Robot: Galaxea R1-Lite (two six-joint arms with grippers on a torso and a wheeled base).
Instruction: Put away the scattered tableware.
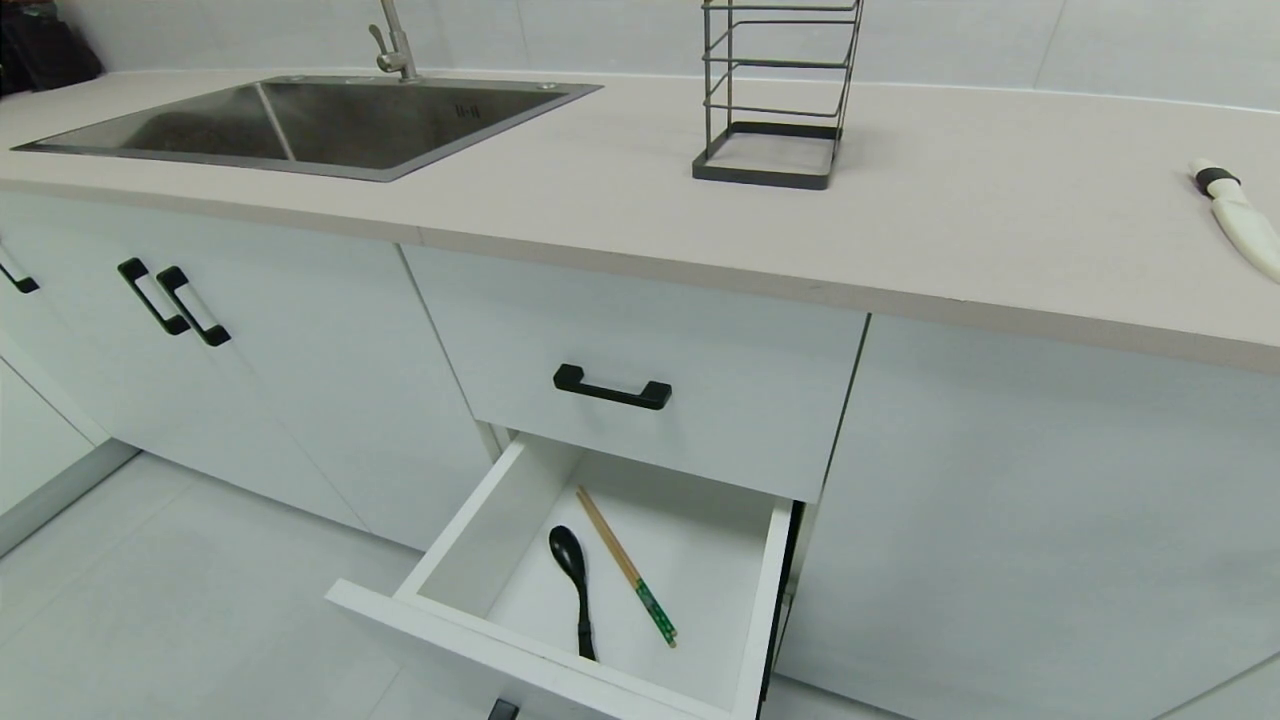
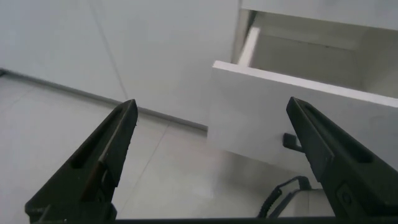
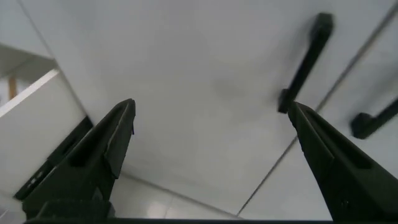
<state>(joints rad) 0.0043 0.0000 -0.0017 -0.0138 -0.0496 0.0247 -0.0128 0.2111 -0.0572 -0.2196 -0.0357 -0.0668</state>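
The lower drawer stands pulled out below the counter. Inside it lie a black spoon and a pair of wooden chopsticks with green ends, side by side. My left gripper hangs open low near the floor, facing the white front panel of the drawer and its black handle. My right gripper is open too, held in front of a white cabinet door with a black handle. Neither gripper holds anything.
On the counter stand a black wire rack and, at the far right, a white-handled utensil. A steel sink with a tap is at the back left. The upper drawer is closed. Pale tiled floor lies below.
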